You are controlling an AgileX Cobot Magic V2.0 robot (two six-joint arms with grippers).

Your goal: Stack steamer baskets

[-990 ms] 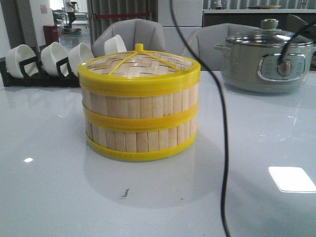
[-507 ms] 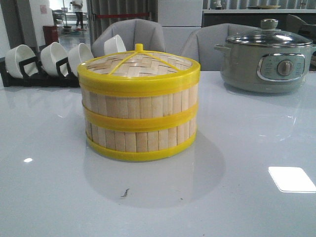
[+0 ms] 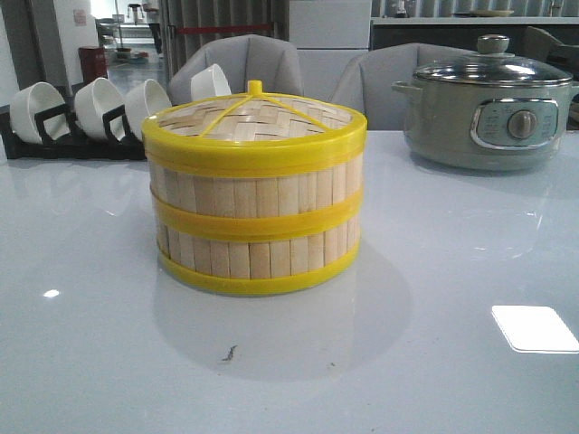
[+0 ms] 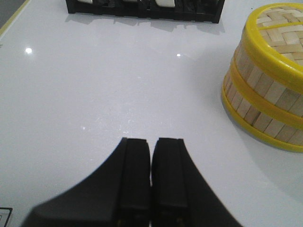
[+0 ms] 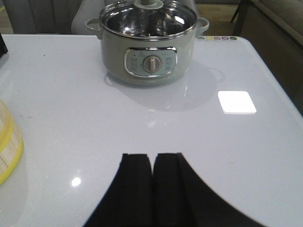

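Two steamer baskets point(image 3: 256, 221) stand stacked one on the other at the middle of the white table, with the woven-bamboo lid point(image 3: 253, 122) on top. The stack also shows in the left wrist view point(image 4: 267, 80), and its edge shows in the right wrist view point(image 5: 8, 146). My left gripper point(image 4: 151, 142) is shut and empty over bare table, apart from the stack. My right gripper point(image 5: 152, 157) is shut and empty over bare table, facing the pot. Neither gripper shows in the front view.
A grey-green electric pot with a glass lid point(image 3: 488, 104) stands at the back right, also in the right wrist view point(image 5: 149, 45). White bowls in a black rack point(image 3: 86, 113) stand at the back left. Grey chairs stand behind the table. The table's right edge point(image 5: 279, 90) shows.
A black cable that hung across the front view one second ago has gone out of view. The stack has not moved.
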